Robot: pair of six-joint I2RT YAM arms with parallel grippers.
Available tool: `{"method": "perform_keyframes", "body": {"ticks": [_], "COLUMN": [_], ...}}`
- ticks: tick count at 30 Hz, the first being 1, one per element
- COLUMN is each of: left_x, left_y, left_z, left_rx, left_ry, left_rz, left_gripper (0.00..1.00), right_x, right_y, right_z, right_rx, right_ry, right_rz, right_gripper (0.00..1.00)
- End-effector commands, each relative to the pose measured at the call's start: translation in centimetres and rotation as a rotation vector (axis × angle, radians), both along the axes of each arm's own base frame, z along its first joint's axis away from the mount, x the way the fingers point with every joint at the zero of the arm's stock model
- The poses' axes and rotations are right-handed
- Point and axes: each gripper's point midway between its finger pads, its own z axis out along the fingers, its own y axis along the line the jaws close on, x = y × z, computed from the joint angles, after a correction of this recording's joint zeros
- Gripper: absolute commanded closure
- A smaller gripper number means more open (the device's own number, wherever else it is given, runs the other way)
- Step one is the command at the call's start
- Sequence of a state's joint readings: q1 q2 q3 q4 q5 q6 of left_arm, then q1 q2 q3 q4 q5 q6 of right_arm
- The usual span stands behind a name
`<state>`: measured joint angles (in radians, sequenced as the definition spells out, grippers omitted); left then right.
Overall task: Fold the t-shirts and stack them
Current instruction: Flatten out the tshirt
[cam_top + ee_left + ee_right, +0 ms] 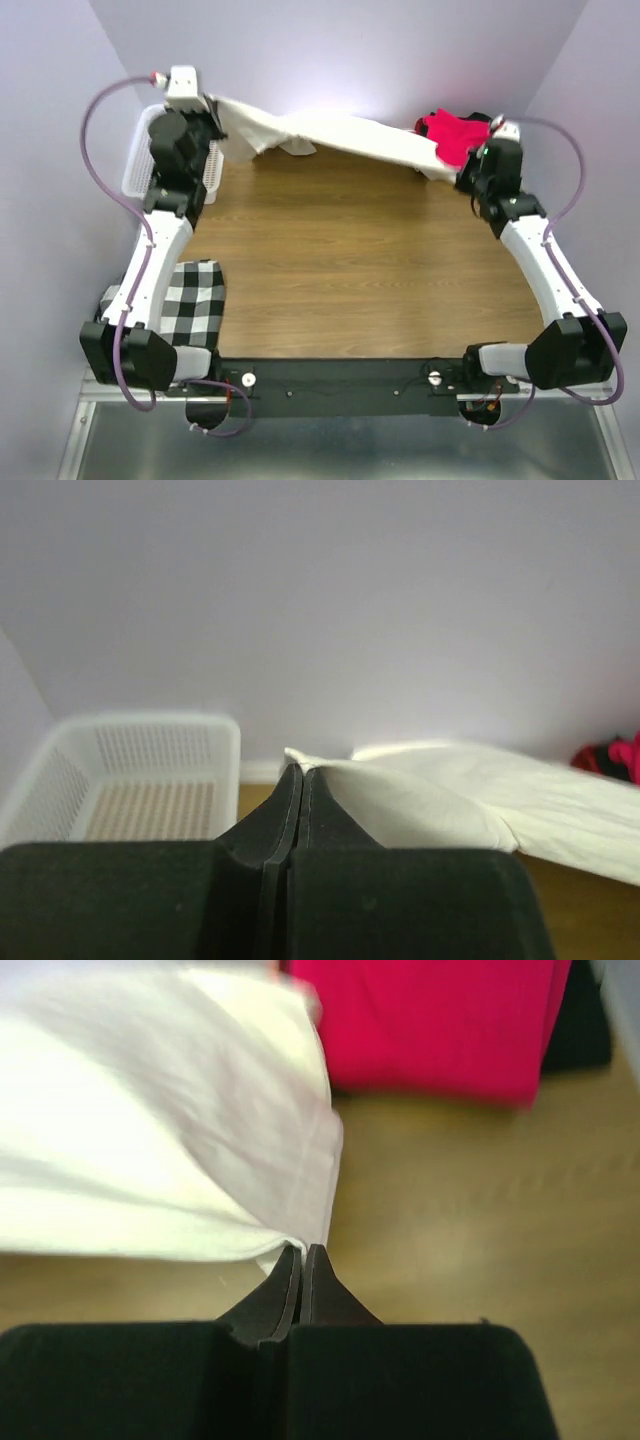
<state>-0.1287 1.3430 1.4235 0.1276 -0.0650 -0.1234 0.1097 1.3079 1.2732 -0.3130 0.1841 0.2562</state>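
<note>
1. Table [350, 270]: wood-grain top, seen from the top camera with the arm bases along its 6 o'clock edge.

2. Cream t-shirt [340, 135]: spread along the far side of the table from 11 o'clock to 1 o'clock. It is lifted at both ends and sags in the middle. Whether the middle touches the table cannot be told.

3. White mesh basket [140, 165]: at 10 o'clock, at the table's left edge, beside the left arm.

4. Checked cloth [195, 300]: black and white, lying at 8 o'clock near the left arm's base.

5. Magenta-red t-shirt [450, 135]: folded, at 1 o'clock, just beside the cream shirt's right end. A black t-shirt [580, 1030] shows against its far right side.

6. Left gripper [300, 775]: at 11 o'clock, jaws pressed together, pinching the left edge of the cream shirt.

7. Right gripper [302, 1252]: at 2 o'clock, jaws pressed together on the shirt's right edge. The fabric runs off toward 10 o'clock in the right wrist view.
</note>
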Motion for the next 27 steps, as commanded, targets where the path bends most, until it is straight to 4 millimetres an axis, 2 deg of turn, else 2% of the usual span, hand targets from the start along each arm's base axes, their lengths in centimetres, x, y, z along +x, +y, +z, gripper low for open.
{"method": "perform_keyframes", "body": {"ticks": [1,2,3,4,5,7,8,10,11,12,13,14,15,16,17,20,22,27], "left_x": [-5.0,-5.9,-6.6,-7.5,-8.4,-9.6,-10.6,-11.9,-13.0,-13.7,-14.4,-15.4,-15.8,-16.3,-16.4,-16.6,-16.5,-16.4], "left_y": [-0.8,-0.6,-0.6,-0.6,-0.7,-1.0,-1.2,-1.6,-1.6,-1.7,-1.8,-1.7,-1.9,-2.0,-1.9,-1.5,-1.5,-1.9], "left_z": [-9.9,-13.9,-15.6,-16.4,-19.2,-21.1,-23.4,-24.9,-26.8,-27.3,-26.9,-27.8,-27.4,-25.5,-24.5,-22.4,-22.4,-24.0], "left_rx": [-0.101,-0.108,-0.134,-0.142,-0.152,-0.189,-0.197,-0.244,-0.255,-0.274,-0.305,-0.320,-0.329,-0.331,-0.365,-0.415,-0.435,-0.431], "left_ry": [0.211,0.307,0.361,0.387,0.472,0.543,0.620,0.677,0.738,0.756,0.744,0.767,0.749,0.686,0.653,0.580,0.579,0.627], "left_rz": [-0.047,-0.034,-0.026,-0.030,-0.029,-0.038,-0.042,-0.042,-0.032,-0.028,-0.029,-0.021,-0.020,-0.029,-0.006,0.007,0.013,0.006], "left_gripper": [1.00,1.00,1.00,1.00,1.00,1.00,1.00,1.00,1.00,1.00,1.00,1.00,1.00,1.00,1.00,1.00,1.00,1.00], "right_x": [-5.8,-7.1,-8.2,-8.8,-9.4,-11.0,-11.5,-13.2,-13.8,-15.0,-15.7,-16.4,-17.2,-17.5,-17.4,-17.2,-17.2,-17.6], "right_y": [-0.9,-1.6,-2.9,-3.3,-3.7,-5.1,-5.4,-6.6,-6.9,-7.5,-7.5,-7.6,-7.7,-7.4,-7.3,-6.6,-6.4,-6.0], "right_z": [-11.0,-12.3,-13.2,-13.7,-14.2,-15.6,-16.2,-17.6,-18.0,-18.7,-19.3,-19.8,-20.3,-20.7,-20.7,-21.1,-21.8,-24.1], "right_rx": [0.128,0.121,0.090,0.086,0.070,0.039,0.029,0.011,0.010,-0.013,0.014,0.014,0.016,0.041,0.058,0.106,0.106,0.086], "right_ry": [0.238,0.261,0.296,0.313,0.337,0.394,0.417,0.475,0.495,0.541,0.551,0.570,0.592,0.594,0.587,0.599,0.631,0.733], "right_rz": [-0.138,-0.177,-0.250,-0.279,-0.303,-0.392,-0.418,-0.523,-0.557,-0.600,-0.645,-0.663,-0.684,-0.694,-0.700,-0.700,-0.695,-0.699], "right_gripper": [0.99,0.99,0.99,0.99,0.99,0.99,0.99,0.99,0.99,0.99,0.99,0.99,0.99,0.99,0.99,0.99,0.99,0.99]}}
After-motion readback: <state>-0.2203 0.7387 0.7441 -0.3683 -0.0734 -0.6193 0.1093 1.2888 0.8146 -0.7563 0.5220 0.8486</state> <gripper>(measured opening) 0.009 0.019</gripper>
